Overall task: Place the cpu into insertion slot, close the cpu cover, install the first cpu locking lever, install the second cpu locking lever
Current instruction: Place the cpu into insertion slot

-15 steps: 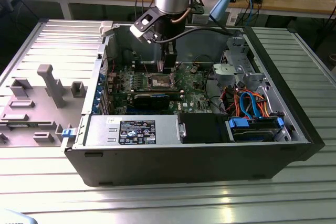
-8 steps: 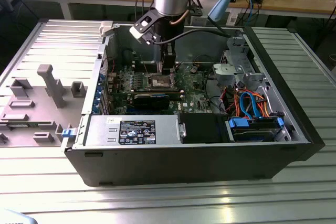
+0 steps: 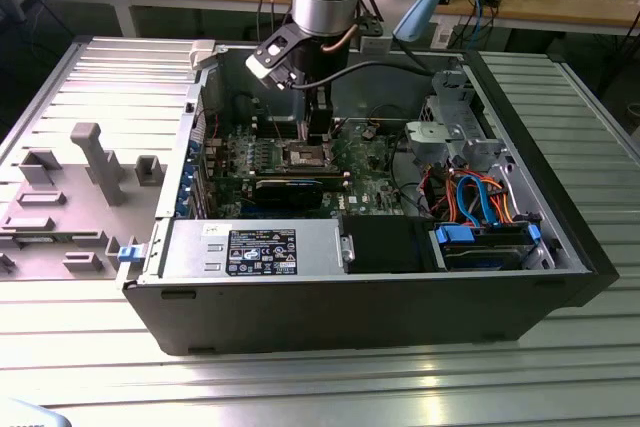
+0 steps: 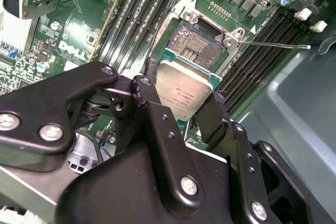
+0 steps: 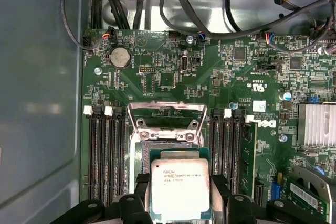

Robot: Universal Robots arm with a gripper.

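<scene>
My gripper (image 4: 184, 85) (image 5: 179, 182) is shut on the cpu (image 4: 185, 92) (image 5: 179, 188), its black fingers (image 4: 152, 85) pressing two opposite edges of the silver chip. The cpu hangs just off to one side of the insertion slot (image 4: 198, 45) (image 5: 164, 144), whose dark pin field lies bare inside its silver rim. The cpu cover (image 5: 137, 119) stands swung open at the slot's far side. A thin locking lever (image 4: 278, 44) sticks out sideways from the socket. In the exterior view the gripper (image 3: 318, 132) reaches down into the open computer case over the slot (image 3: 305, 155).
Long black memory slots (image 5: 105, 156) flank the socket on both sides. A black card (image 3: 290, 187) lies in front of it, a drive cage with blue and orange cables (image 3: 480, 202) at the exterior view's right. The case wall (image 3: 350, 297) surrounds the board; a grey fixture plate (image 3: 70, 187) lies at the left.
</scene>
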